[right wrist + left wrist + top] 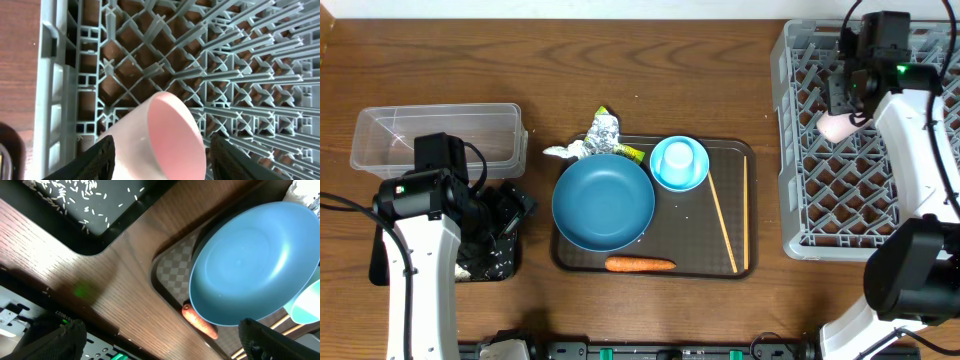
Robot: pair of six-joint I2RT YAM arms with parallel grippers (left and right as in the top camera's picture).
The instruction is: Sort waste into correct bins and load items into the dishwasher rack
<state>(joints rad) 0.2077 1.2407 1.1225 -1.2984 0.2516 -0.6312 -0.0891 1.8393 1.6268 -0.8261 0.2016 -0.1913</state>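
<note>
Whitish-pink cup [837,125] seen overhead over dishwasher rack [790,200], by its left wall. Left wrist: left gripper [165,340] gaped wide, nothing held. Right wrist: cup tilted, flanked by right gripper [160,165]; actual clamping can't be told. Probably light, stiff, slick, so best pinched across wall.

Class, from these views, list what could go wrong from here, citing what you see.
1. The pink cup, tilted between the fingers of the right gripper over the rack pegs, may settle crooked or wedge.
2. The carrot lies close beside the big bowl; grabbing it might shove that bowl.
</note>
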